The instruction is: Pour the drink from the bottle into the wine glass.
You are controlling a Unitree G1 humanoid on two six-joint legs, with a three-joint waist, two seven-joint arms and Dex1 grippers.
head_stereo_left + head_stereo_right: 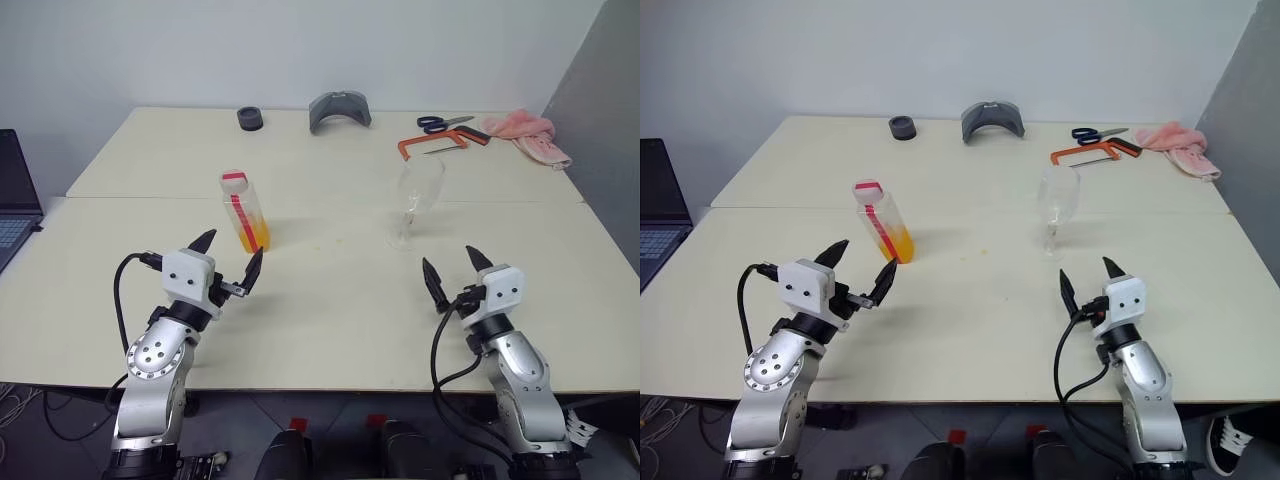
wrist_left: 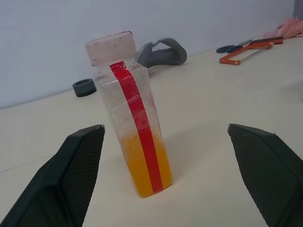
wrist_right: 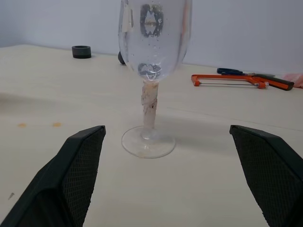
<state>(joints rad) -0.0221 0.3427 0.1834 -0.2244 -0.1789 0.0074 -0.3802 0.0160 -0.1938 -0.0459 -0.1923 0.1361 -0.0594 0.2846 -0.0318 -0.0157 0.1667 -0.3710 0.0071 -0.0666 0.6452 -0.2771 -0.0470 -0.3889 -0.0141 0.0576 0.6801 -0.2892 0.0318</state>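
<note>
Grippers come first: left gripper (image 1: 228, 257) and right gripper (image 1: 454, 268) both gape wide, holding nothing. Just ahead of the left one stands the bottle (image 1: 244, 211), capped, drink (image 1: 253, 236) filling its bottom part. Ahead of the right one stands the wine glass (image 1: 414, 201), upright, apart from its fingers. Beyond it lie a hacksaw (image 1: 443, 143) and scissors (image 1: 444, 123).

A clear plastic bottle (image 2: 128, 113) with a glossy red strip stands on a matt, pale, smooth table (image 1: 330, 300). The wine glass (image 3: 152, 71) is clear, shiny glass. Each end effector's black fingers (image 2: 71, 175) show a fine textured, matt face. Pink cloth (image 1: 535, 135) lies crumpled.
</note>
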